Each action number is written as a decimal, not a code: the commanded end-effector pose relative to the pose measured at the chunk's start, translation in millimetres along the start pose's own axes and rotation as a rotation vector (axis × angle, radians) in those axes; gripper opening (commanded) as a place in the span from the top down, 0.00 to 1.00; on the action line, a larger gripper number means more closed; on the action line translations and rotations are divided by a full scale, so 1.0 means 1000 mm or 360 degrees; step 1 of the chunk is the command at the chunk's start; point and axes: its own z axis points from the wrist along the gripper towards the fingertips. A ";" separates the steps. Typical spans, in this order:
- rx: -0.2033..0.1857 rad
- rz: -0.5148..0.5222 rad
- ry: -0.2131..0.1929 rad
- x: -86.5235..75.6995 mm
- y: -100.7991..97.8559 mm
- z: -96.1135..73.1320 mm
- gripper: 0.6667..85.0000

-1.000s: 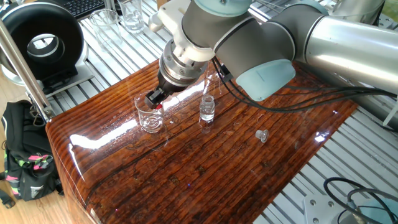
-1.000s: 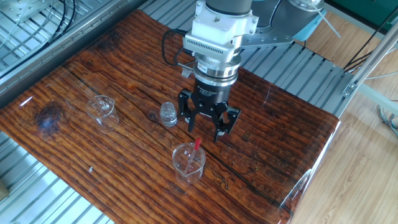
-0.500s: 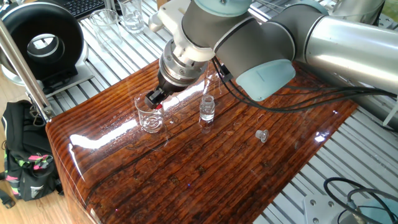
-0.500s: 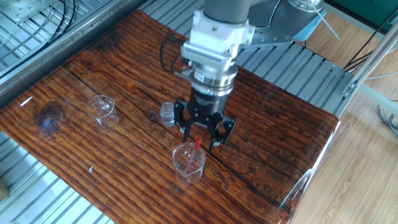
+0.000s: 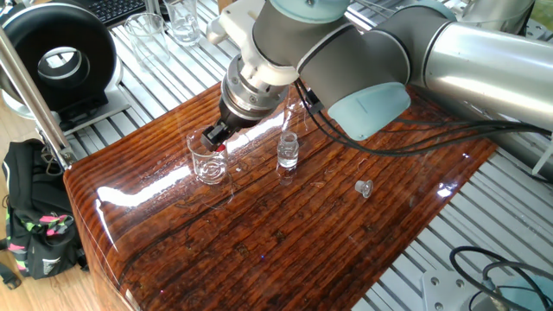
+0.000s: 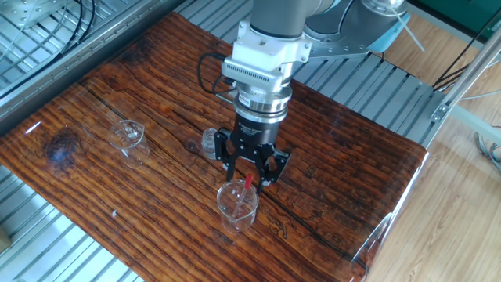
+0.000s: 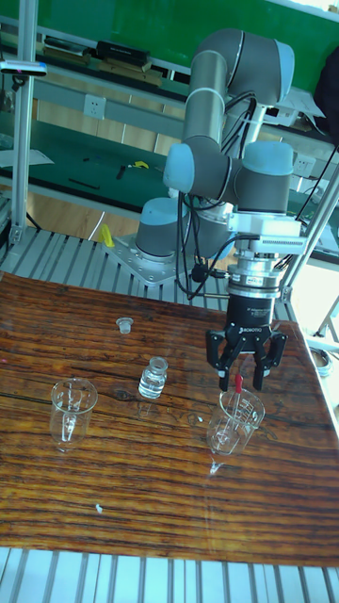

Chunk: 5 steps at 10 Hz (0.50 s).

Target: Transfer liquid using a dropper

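Observation:
The dropper [image 6: 248,185] stands tilted in a clear beaker [image 6: 236,210], its small red bulb [image 7: 238,383] sticking up above the rim. My gripper [image 6: 249,171] hangs straight over that beaker, open, with a finger on each side of the bulb top and a gap to it. In the tall fixed view the gripper [image 7: 241,376] shows the same open stance over the beaker [image 7: 235,421]. A small clear vial [image 6: 210,142] stands just beside the beaker. I can make out clear liquid in the vial.
A second clear beaker [image 6: 127,138] stands apart at the far side of the wooden table [image 6: 352,180]. A small cap [image 5: 364,187] lies loose on the wood. Metal slats, more glassware [image 5: 183,22] and a black fan [image 5: 59,60] sit beyond the table edge.
In the other fixed view my gripper has moved only slightly and is right over the red bulb. Its fingers stay open. The glassware has not moved.

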 end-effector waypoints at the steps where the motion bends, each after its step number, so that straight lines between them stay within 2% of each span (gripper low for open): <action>1: -0.0024 0.0034 0.0009 0.007 -0.003 -0.005 0.32; 3: -0.0020 0.0047 0.0003 0.003 0.001 -0.010 0.34; 5: 0.0001 0.0068 0.0022 0.007 0.004 -0.009 0.36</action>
